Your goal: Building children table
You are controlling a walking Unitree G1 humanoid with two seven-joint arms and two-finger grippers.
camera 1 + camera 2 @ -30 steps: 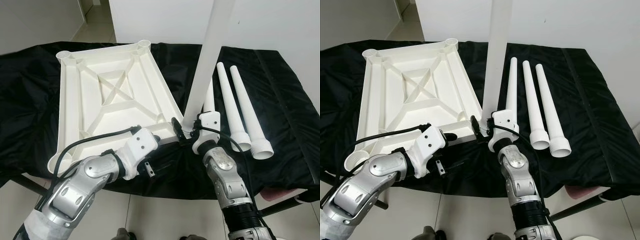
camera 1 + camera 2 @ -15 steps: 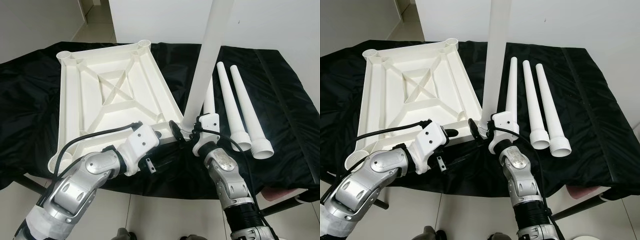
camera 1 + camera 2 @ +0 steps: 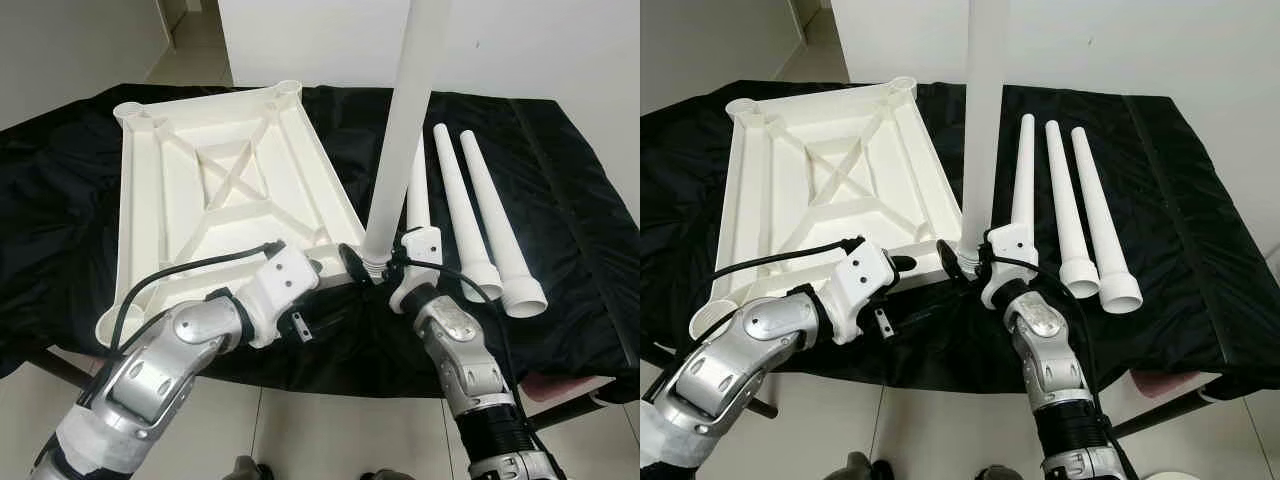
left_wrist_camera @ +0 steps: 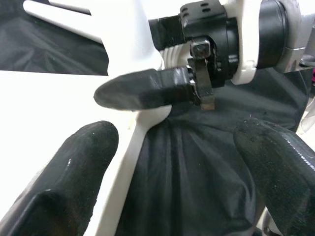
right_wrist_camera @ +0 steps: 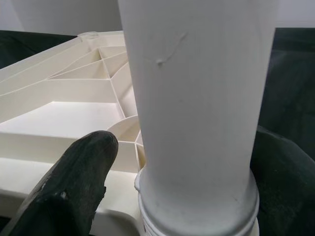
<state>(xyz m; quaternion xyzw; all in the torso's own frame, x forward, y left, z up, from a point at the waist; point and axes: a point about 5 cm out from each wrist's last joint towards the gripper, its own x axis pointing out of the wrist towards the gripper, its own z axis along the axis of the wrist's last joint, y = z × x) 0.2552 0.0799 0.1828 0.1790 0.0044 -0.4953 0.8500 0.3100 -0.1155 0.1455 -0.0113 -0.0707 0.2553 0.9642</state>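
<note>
The white table top (image 3: 220, 180) lies upside down on a black cloth. My right gripper (image 3: 375, 265) is open around a long white table leg (image 3: 400, 130) that stands almost upright, ringed end down, against the top's near right corner socket (image 5: 125, 130). One black finger (image 5: 74, 182) presses the leg's side. My left gripper (image 4: 172, 142) is open just left of that corner. One of its fingers (image 4: 64, 182) is over the top's white rim and the other over the cloth. Three loose legs (image 3: 460, 210) lie side by side to the right.
The black cloth (image 3: 570, 200) covers the whole work table and hangs over its near edge. Pale tiled floor (image 3: 330, 430) shows below that edge. A white wall stands behind. A pink object (image 3: 560, 385) sits low at the right.
The leg in my right gripper has tipped closer to upright, its top swinging left. My left arm has edged forward toward the corner.
</note>
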